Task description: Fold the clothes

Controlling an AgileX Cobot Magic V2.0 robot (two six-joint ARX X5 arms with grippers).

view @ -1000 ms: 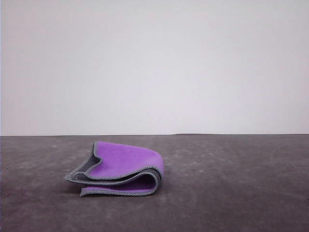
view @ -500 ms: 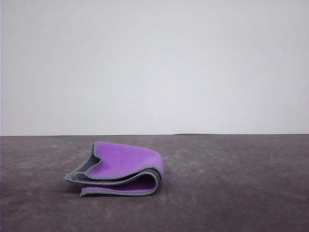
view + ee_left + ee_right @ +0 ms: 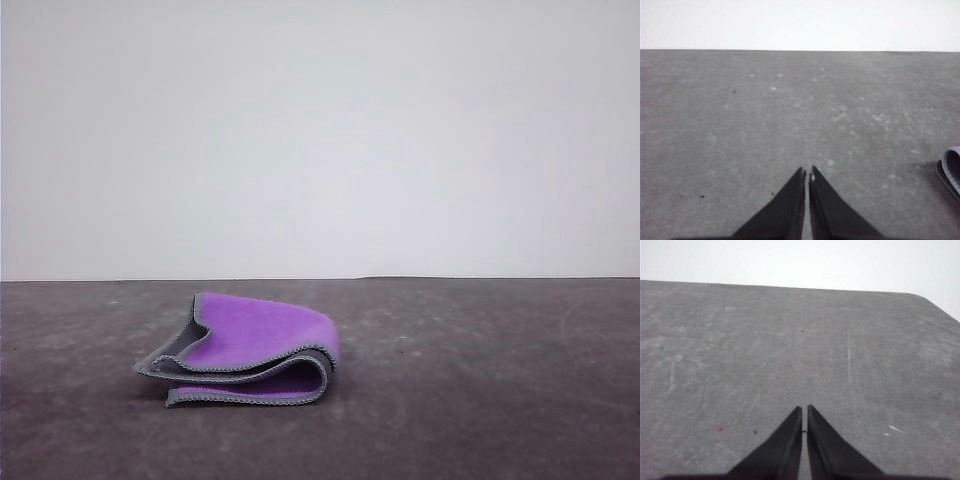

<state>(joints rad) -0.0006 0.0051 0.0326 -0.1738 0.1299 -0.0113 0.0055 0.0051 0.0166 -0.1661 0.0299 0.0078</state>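
Observation:
The clothes (image 3: 250,345) are one small cloth lying folded on the dark grey table (image 3: 480,380), left of centre in the front view. Its purple face is on top, with charcoal layers and light grey stitched edging showing at the open front. A corner of the clothes (image 3: 951,172) pokes in at the edge of the left wrist view. My left gripper (image 3: 807,172) is shut with nothing between its fingers, low over bare table well apart from the cloth. My right gripper (image 3: 804,409) is also shut and holds nothing, over scratched table surface.
A plain white wall (image 3: 320,130) rises behind the table. In the right wrist view the table's rounded far corner (image 3: 927,297) is visible. Faint scratches and specks mark the tabletop.

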